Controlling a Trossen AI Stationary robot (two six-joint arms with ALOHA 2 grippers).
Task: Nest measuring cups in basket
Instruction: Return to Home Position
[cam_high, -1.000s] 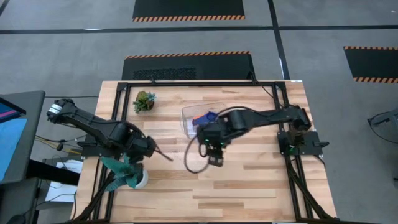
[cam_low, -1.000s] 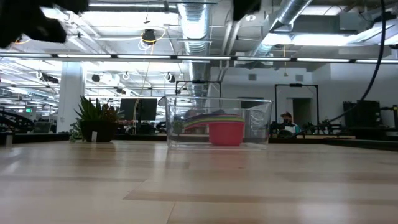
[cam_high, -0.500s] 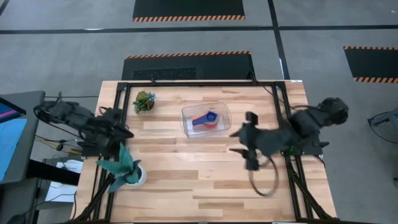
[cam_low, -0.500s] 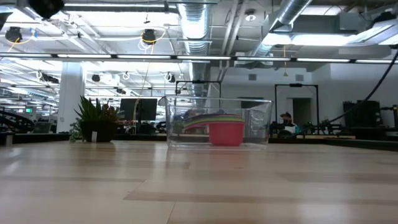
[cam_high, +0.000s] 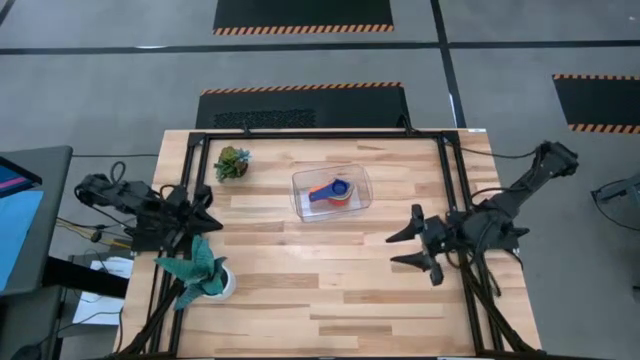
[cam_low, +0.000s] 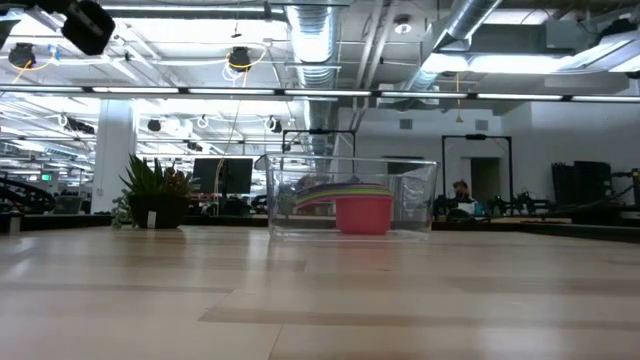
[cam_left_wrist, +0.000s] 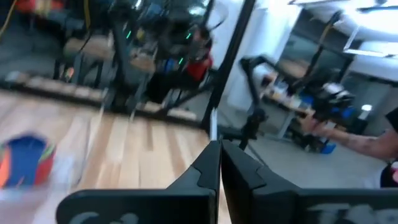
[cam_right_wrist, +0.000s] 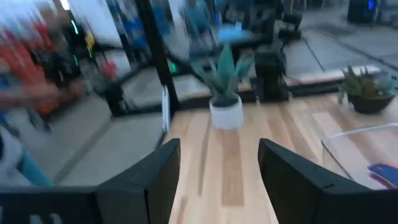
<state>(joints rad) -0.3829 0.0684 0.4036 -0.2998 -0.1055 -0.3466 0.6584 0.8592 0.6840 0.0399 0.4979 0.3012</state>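
On the pale wooden counter (cam_high: 300, 290), nested coloured plastic measuring cups (cam_high: 330, 191) are held inside the clear rectangular plastic basket (cam_high: 361, 203); the left pincer (cam_left_wrist: 219, 150) is pressed together at the left edge, the right pincer (cam_high: 405, 249) spread near the right edge

The clear basket (cam_high: 361, 203) stands flat on the table (cam_high: 300, 290), about midway between its left and right sides. Inside it the cups (cam_high: 331, 191) sit nested in one upright stack, red outermost, dark blue innermost, their flat handles fanned toward one end.

L arm (cam_high: 140, 205) & R arm (cam_high: 505, 205): matte black, chunky jointed links, w/ angular flat-faced dark fingers (cam_right_wrist: 152, 180).
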